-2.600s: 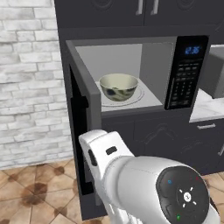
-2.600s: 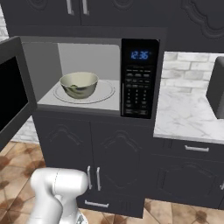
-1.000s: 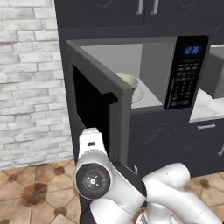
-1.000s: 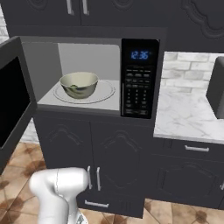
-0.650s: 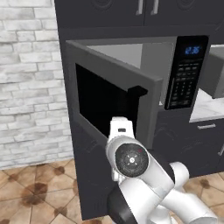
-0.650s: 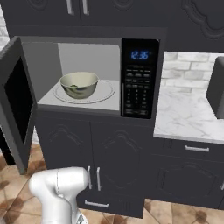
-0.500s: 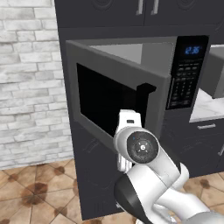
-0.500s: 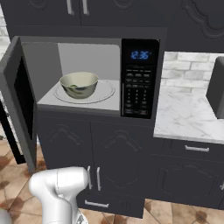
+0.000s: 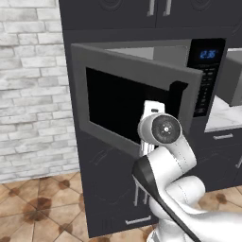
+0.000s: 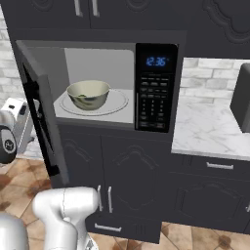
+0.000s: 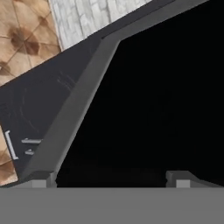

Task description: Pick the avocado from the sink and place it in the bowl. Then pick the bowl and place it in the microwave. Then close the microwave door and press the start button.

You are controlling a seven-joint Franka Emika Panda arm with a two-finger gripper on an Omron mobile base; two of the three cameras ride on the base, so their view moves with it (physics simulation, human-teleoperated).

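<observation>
The microwave door (image 9: 127, 101) stands about half shut, seen edge-on (image 10: 41, 112) in the right base view. My gripper (image 11: 109, 178) is open, with its two fingertips (image 11: 43, 179) spread wide against the door's dark glass (image 11: 162, 87). My white hand (image 9: 152, 108) leans on the outer side of the door. Inside the microwave (image 10: 97, 63) the cream bowl (image 10: 89, 93) sits on the round white turntable plate (image 10: 117, 103). I cannot make out the avocado inside the bowl. The black keypad panel (image 10: 155, 93) shows a lit blue clock. The sink is out of view.
Dark cabinet doors (image 10: 132, 180) run below the microwave. A marble counter (image 10: 205, 127) with a grey toaster oven (image 10: 242, 97) lies to the right. A white brick wall (image 9: 33, 94) and brown tiled floor (image 9: 38, 208) are on the left.
The microwave door has swung from wide open to about half shut. My hand has moved right along with it, pressed on its glass. The bowl has stayed put.
</observation>
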